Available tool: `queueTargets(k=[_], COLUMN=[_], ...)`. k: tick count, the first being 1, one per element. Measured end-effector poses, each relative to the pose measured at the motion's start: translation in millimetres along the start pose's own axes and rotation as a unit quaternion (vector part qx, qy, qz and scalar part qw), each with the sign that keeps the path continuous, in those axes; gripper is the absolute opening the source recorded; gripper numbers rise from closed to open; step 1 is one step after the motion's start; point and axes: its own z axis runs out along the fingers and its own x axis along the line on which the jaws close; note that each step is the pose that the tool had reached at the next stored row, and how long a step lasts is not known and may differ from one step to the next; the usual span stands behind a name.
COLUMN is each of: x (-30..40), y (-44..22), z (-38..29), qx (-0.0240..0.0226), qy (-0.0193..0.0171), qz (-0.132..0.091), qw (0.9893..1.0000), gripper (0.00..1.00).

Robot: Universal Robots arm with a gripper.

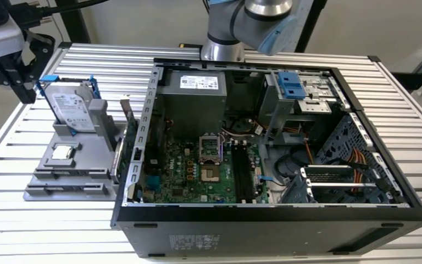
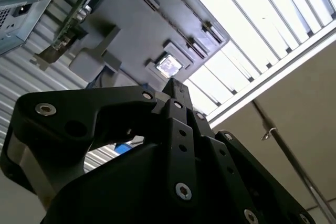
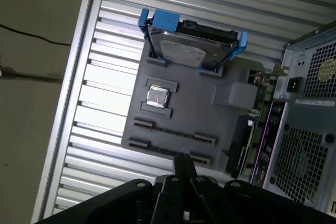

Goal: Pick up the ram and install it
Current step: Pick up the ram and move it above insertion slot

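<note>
Item: the gripper [image 3: 182, 162], fingers pressed together with nothing seen between them, hanging above the gray tray [image 3: 184, 103] beside the open computer case [image 1: 270, 214]. Item: the ram [image 3: 173, 134], judged to be the thin strip seen edge-on between the tray's front clips, though this is not certain. Hazards: a descent with closed fingers would likely strike its top edge. An off-centre pinch could tilt it. The hard drive [image 3: 191, 51] and processor chip [image 3: 157, 97] stand near and could be knocked.
</note>
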Motion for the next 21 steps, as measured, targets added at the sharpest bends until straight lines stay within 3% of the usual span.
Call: queueTargets(k=[11, 21], x=[0.0, 0.0], y=[0.0, 0.0], z=[0.0, 0.0], qx=[0.0006, 0.0012], qy=[0.0022, 0.0043], qz=[-0.045, -0.089], qw=[0.999, 0.9961], gripper=[0.0, 0.0])
